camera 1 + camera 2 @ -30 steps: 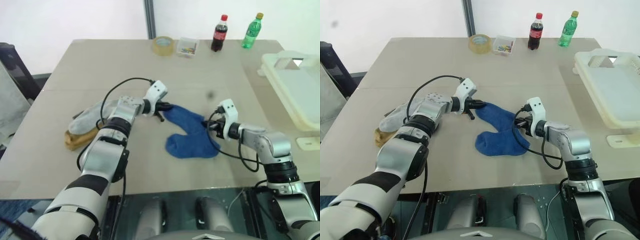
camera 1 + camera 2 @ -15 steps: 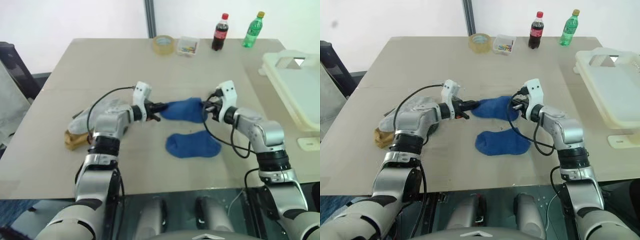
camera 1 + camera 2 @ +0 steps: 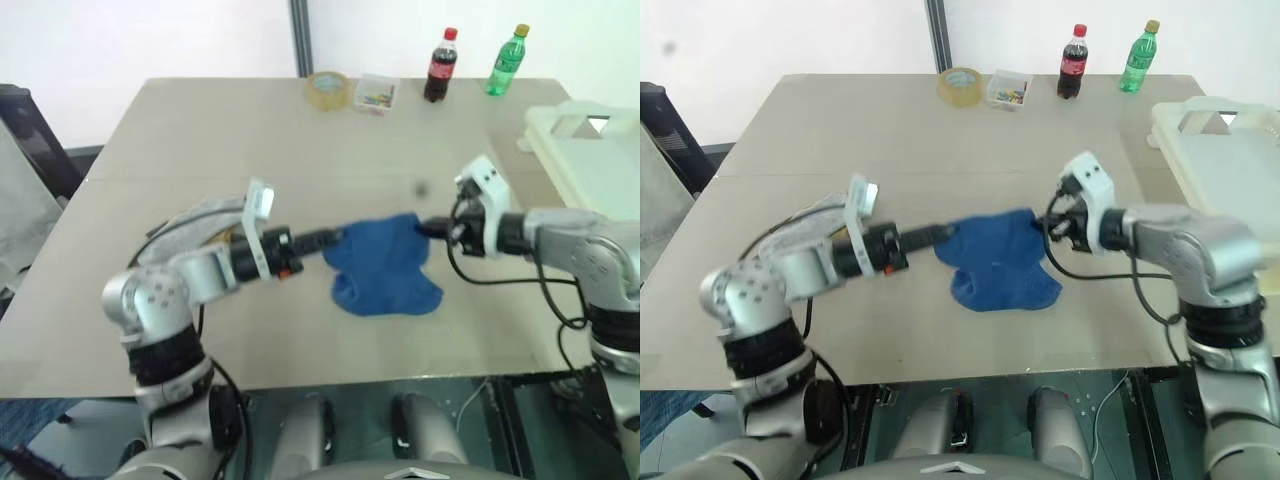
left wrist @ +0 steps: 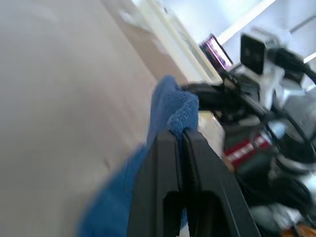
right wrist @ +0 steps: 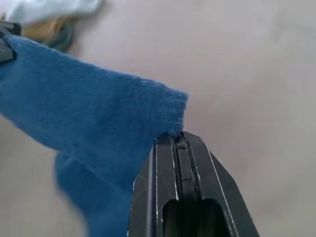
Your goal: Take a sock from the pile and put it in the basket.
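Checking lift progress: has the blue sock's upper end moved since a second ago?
Yes. The blue sock lay flat on the table; now the left gripper and right gripper hold its upper end off the surface, the other blue sock still on the table.

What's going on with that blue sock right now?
Both pincers are shut on the blue sock: the left pincer pinches one end, the right pincer the other. Its top edge is stretched between them while the rest hangs toward the table. The basket waits at the table's right edge; the pile lies behind the left arm.
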Motion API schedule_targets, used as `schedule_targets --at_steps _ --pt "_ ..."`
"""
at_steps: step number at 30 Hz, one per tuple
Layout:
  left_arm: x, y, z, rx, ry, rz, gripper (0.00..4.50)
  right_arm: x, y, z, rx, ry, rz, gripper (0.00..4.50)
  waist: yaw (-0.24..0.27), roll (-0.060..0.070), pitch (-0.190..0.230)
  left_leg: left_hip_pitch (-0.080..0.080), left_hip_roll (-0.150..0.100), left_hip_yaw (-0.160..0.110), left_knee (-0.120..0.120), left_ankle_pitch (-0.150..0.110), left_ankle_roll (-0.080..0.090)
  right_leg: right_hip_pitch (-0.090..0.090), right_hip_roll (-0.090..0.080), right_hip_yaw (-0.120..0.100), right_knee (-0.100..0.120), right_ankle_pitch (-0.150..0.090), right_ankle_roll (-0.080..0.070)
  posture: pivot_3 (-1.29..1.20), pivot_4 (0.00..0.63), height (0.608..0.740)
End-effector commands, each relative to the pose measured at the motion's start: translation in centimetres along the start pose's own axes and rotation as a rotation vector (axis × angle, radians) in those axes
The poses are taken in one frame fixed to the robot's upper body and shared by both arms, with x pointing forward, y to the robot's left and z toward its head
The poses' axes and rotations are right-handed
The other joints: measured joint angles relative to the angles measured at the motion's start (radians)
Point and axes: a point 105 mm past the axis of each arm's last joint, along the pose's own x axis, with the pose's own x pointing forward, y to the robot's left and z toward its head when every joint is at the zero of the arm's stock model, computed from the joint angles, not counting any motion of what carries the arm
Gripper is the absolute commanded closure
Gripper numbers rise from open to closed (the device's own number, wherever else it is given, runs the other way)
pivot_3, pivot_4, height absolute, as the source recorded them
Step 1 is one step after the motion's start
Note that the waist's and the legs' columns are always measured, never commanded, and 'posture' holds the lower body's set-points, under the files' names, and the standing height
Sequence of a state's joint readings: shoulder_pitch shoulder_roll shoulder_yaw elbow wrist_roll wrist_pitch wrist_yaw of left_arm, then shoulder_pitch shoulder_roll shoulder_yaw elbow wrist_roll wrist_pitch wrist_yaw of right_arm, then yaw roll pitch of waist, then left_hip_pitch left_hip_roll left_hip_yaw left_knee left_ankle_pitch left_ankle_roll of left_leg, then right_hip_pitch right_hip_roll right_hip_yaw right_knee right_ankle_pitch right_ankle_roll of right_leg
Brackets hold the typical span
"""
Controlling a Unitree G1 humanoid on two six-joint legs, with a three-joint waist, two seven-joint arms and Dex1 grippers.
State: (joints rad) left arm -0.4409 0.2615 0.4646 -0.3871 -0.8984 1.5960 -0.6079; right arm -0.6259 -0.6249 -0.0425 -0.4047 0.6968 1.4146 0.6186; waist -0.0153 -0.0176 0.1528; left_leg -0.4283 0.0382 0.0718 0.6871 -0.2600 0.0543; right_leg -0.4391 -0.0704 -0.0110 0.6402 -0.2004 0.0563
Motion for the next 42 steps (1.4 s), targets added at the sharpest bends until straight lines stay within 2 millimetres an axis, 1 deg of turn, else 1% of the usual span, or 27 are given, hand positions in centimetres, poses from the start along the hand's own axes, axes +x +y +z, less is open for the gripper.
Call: schedule_targets --at_steps 1,3,4,5,8,12,14,15,17,19,25,28,32,34,36,38,42 --pt "-0.5 -1.3 -1.1 0.041 0.006 -0.003 4.34 -1.4 2.6 0.4 -0.029 0.001 0.064 4.50 0.001 0.000 0.000 0.001 0.000 0.000 0.000 0.000 0.000 0.000 0.000 0.000 0.001 0.000 0.000 0.00 0.150 0.740" --pt "-0.7 -0.9 -1.7 0.024 0.014 0.033 4.34 -1.7 2.8 0.4 -0.013 -0.003 0.065 4.50 0.002 0.000 0.000 0.003 -0.001 0.000 0.000 0.001 -0.001 0.001 0.001 0.000 0.001 0.000 0.000 0.00 0.150 0.740" --pt "-0.8 -0.6 -2.1 0.018 0.023 0.054 4.34 -1.7 2.8 0.4 -0.006 -0.004 0.064 4.50 0.002 -0.001 0.000 0.007 -0.001 0.000 0.000 0.001 -0.001 0.005 0.001 0.000 0.001 -0.001 -0.001 0.00 0.150 0.740" --pt "-0.7 -0.3 -2.5 0.014 0.038 0.077 4.34 -1.6 2.7 0.2 0.004 -0.003 0.058 4.50 0.002 -0.001 0.000 0.011 -0.001 0.000 0.000 0.001 -0.001 0.009 0.001 0.000 0.001 -0.003 -0.004 0.00 0.150 0.740" --pt "-0.5 0.6 -3.5 0.031 0.066 0.138 4.34 -1.0 2.3 -0.7 0.027 0.025 0.028 4.50 0.002 -0.001 0.000 0.013 -0.001 0.001 0.000 0.001 -0.001 0.012 0.000 0.001 0.000 -0.003 -0.005 0.00 0.150 0.740" --pt "-0.4 3.8 -4.3 0.055 0.055 0.312 4.34 0.2 1.7 -1.8 0.042 0.055 -0.013 4.50 0.004 -0.001 0.000 0.012 -0.002 0.001 0.000 0.001 -0.001 0.011 0.000 0.002 -0.001 -0.003 -0.005 0.00 0.150 0.740" --pt "-0.3 4.3 -4.9 0.089 0.076 0.336 4.34 0.6 1.3 -2.3 0.052 0.065 -0.028 4.50 0.004 -0.001 0.000 0.013 -0.002 0.002 -0.001 0.001 -0.001 0.011 0.000 0.002 -0.001 -0.003 -0.005 0.00 0.150 0.740" --pt "-0.1 4.5 -4.9 0.108 0.069 0.345 4.34 0.7 0.8 -2.8 0.062 0.072 -0.048 4.50 0.004 -0.001 0.000 0.012 -0.002 0.002 -0.001 0.001 -0.001 0.011 0.000 0.002 -0.002 -0.003 -0.005 0.00 0.150 0.740" --pt "0.3 4.6 -4.7 0.138 0.053 0.352 4.34 0.8 0.0 -3.5 0.073 0.086 -0.082 4.50 0.005 -0.001 0.000 0.012 -0.001 0.002 -0.002 0.001 -0.001 0.010 0.000 0.002 -0.002 -0.003 -0.005 0.00 0.150 0.740" --pt "0.7 4.3 -4.3 0.153 0.027 0.328 4.34 0.6 -0.6 -4.0 0.080 0.094 -0.101 4.50 0.007 -0.001 0.000 0.012 -0.001 0.002 -0.002 0.001 -0.001 0.010 0.000 0.002 -0.003 -0.003 -0.005 0.00 0.150 0.740" --pt "1.1 2.7 -2.7 0.183 -0.077 0.224 4.34 0.2 -1.3 -4.0 0.085 0.081 -0.128 4.50 0.003 -0.001 0.001 0.012 -0.001 0.002 -0.002 0.000 -0.001 0.010 0.000 0.003 -0.003 -0.003 -0.005 0.00 0.150 0.740" --pt "1.0 1.8 -2.6 0.163 -0.080 0.163 4.34 -0.2 -1.2 -3.5 0.075 0.069 -0.126 4.50 0.003 -0.001 0.001 0.011 -0.001 0.002 -0.003 0.000 -0.001 0.010 0.000 0.002 -0.003 -0.003 -0.005 0.00 0.150 0.740" --pt "0.8 1.6 -2.9 0.164 -0.051 0.142 4.34 -1.0 -0.6 -2.4 0.056 0.052 -0.107 4.50 0.004 -0.002 0.001 0.011 -0.001 0.002 -0.003 0.000 -0.001 0.010 0.000 0.002 -0.004 -0.003 -0.005 0.00 0.150 0.740" --pt "0.8 2.5 -3.0 0.187 -0.033 0.189 4.34 -1.1 -0.7 -2.2 0.055 0.049 -0.115 4.50 0.004 -0.002 0.001 0.011 -0.001 0.002 -0.003 0.000 -0.001 0.010 0.000 0.002 -0.004 -0.003 -0.005 0.00 0.150 0.740" --pt "1.2 3.1 -2.8 0.181 -0.046 0.209 4.34 -0.9 -1.3 -2.5 0.060 0.054 -0.143 4.50 0.005 -0.002 0.001 0.011 -0.001 0.002 -0.003 0.000 -0.001 0.010 0.000 0.002 -0.004 -0.003 -0.005 0.00 0.150 0.740" --pt "1.5 3.8 -3.0 0.189 -0.040 0.235 4.34 -0.6 -1.7 -2.7 0.069 0.055 -0.153 4.50 0.006 -0.002 0.001 0.011 -0.001 0.002 -0.003 0.000 -0.001 0.010 0.000 0.002 -0.004 -0.003 -0.005 0.00 0.150 0.740" --pt "2.3 5.0 -4.6 0.188 0.005 0.271 4.34 0.2 -1.9 -3.5 0.092 0.072 -0.149 4.50 0.005 -0.002 0.001 0.010 -0.001 0.003 -0.003 0.000 0.000 0.010 0.000 0.002 -0.006 -0.003 -0.005 0.00 0.150 0.740"
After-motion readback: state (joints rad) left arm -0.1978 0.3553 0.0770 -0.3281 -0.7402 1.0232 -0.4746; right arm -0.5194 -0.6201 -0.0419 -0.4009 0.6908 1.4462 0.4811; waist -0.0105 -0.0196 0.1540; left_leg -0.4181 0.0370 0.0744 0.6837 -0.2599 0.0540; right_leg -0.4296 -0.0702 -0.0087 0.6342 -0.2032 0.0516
